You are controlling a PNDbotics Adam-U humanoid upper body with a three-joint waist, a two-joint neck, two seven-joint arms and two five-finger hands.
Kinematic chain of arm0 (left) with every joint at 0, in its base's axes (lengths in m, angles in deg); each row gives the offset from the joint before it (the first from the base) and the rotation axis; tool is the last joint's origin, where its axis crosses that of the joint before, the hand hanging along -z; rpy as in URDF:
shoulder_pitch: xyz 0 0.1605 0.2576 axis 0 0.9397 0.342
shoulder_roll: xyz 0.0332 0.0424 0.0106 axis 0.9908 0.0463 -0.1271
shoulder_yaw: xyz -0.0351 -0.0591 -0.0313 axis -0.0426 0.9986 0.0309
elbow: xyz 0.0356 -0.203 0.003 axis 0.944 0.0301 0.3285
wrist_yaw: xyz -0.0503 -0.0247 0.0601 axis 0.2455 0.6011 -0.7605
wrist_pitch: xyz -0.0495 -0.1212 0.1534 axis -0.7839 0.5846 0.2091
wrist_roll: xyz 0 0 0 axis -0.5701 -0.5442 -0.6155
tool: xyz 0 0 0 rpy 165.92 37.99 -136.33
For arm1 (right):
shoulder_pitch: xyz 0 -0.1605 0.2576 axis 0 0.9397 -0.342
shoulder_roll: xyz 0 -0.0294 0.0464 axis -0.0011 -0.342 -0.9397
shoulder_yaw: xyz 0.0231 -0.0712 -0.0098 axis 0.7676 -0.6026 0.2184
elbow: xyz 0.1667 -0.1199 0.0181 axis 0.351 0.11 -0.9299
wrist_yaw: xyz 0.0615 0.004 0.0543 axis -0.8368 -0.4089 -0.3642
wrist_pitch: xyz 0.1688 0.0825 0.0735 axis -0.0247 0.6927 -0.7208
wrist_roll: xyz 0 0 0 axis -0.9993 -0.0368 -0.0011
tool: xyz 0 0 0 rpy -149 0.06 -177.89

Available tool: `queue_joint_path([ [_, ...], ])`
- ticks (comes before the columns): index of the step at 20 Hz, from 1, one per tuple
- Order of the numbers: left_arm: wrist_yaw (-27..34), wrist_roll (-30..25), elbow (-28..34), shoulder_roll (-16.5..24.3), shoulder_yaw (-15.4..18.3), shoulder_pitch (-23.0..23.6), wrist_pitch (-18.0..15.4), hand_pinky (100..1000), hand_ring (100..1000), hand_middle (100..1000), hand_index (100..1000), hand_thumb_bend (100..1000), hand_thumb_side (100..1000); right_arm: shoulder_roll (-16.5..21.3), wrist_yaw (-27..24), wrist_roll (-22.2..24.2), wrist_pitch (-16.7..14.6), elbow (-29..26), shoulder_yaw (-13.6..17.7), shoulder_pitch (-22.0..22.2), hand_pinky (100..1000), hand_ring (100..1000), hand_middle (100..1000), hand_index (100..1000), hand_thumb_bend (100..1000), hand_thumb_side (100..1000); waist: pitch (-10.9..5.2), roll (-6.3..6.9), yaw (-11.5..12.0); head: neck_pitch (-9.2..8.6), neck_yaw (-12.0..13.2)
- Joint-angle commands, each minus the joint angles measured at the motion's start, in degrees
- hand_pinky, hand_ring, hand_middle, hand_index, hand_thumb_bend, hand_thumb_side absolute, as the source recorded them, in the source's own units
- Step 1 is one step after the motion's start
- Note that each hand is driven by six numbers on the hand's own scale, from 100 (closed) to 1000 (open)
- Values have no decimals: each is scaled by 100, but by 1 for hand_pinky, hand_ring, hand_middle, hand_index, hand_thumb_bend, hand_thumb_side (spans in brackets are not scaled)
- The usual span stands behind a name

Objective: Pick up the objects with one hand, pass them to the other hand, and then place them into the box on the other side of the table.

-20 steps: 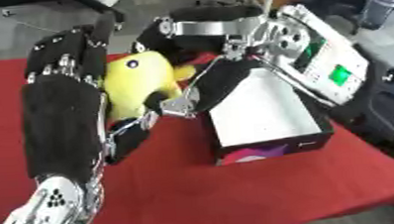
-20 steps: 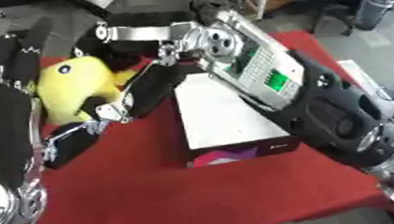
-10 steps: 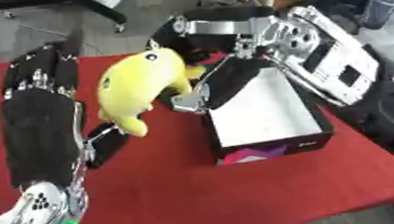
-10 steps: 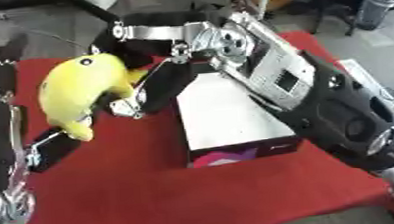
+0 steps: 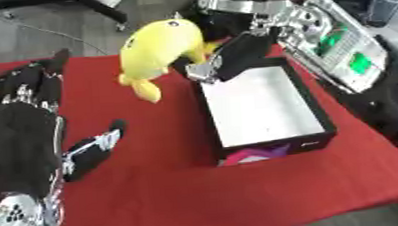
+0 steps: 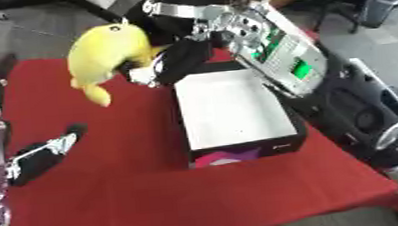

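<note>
Holding yellow plush toy (image 5: 159,50) aloft beside open black box (image 5: 321,111), right hand (image 5: 227,60) pinching it; left hand (image 5: 28,132) spread flat, empty, over red tablecloth (image 5: 156,198).

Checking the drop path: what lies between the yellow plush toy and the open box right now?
Only the right hand, which holds the yellow plush toy above the red cloth beside the box's far left corner. The left eye view shows it best.

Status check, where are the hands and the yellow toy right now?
Right hand holds yellow plush toy beside the box, not over it. Left hand open, apart. Box interior bare.
</note>
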Motion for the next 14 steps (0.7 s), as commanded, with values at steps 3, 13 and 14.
queue_joint_path([
  [3, 863, 19, 545, 699, 261, 71, -395, 724, 653, 589, 811, 450, 418, 634, -127, -241, -237, 687, 592, 253, 790, 769, 238, 615, 100, 198, -64, 24, 21, 27, -128],
  [13, 2059, -439, 1187, 1231, 1087, 313, -1243, 754, 663, 604, 825, 372, 683, 1279, -285, -326, -863, 1418, 1108, 951, 825, 791, 257, 632, 100, 198, 64, 24, 152, -131, -458],
  [14, 2072, -417, 1202, 1235, 1161, 316, -1241, 752, 662, 604, 825, 377, 672, 1296, -263, -341, -910, 1525, 1122, 1012, 829, 796, 261, 637, 100, 137, 78, 27, 173, -154, -497],
])
